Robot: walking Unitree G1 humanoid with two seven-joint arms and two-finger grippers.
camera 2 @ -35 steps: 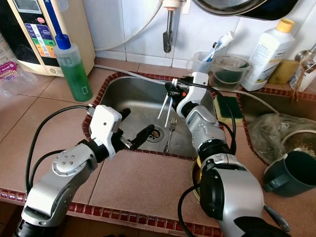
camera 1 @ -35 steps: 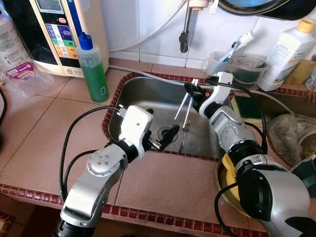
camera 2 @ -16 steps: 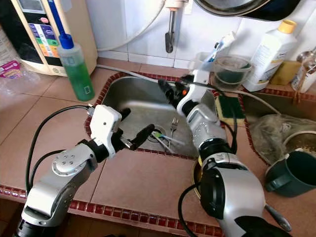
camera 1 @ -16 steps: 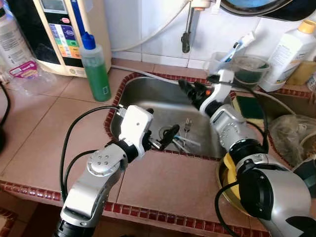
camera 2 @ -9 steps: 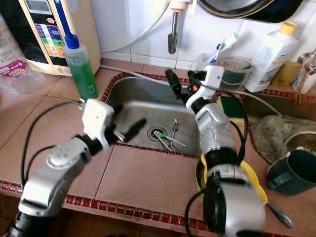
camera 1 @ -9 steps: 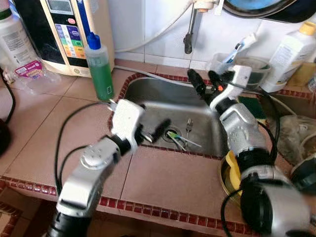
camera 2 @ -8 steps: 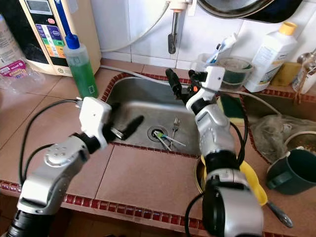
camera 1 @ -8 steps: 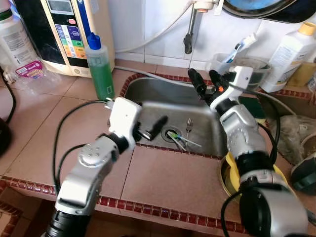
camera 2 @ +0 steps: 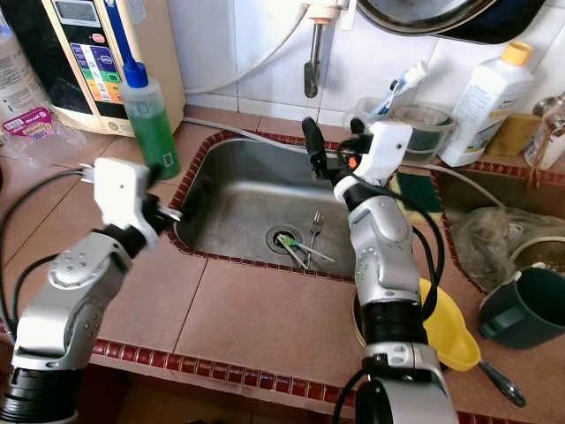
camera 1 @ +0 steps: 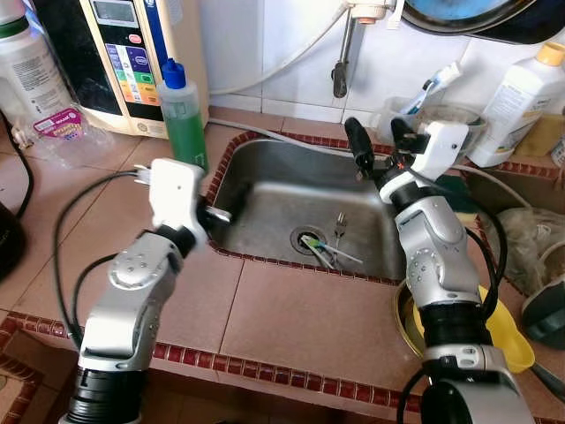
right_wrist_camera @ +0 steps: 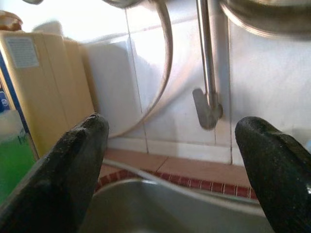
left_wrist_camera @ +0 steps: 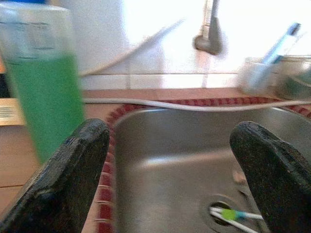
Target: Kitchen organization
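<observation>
Left hand (camera 1: 214, 215) sits at the near-left rim of the sink (camera 1: 265, 181), its two black fingers spread apart with nothing between them, as the left wrist view confirms; just behind it on the tiled worktop (camera 1: 291, 318) stands a green soap bottle (camera 1: 183, 119). Moving rightward into the basin, the task's things lie loose on the steel floor: a toothbrush (camera 1: 314, 245) with a green patch rests across the drain (camera 1: 309, 240), its long axis running diagonally from the drain toward the near-right, crossed by a thin pale utensil (camera 1: 340, 255) that points to the right, and a fork (camera 1: 339, 226) lies just beside them with its tines toward the back wall and its handle toward the near rim. Further right, the right hand (camera 1: 378, 143) hovers above the back-right corner of the sink, fingers wide open and empty, near a cup of brushes (camera 1: 408, 106) and a white bottle (camera 1: 519, 88). The risks, as I judge them: these slim pieces lie flat on slick metal, so a pinch could skid off or push the toothbrush head down into the drain, and because they overlap, lifting one may drag or flip another. A reach from the left could also knock the soap bottle.
</observation>
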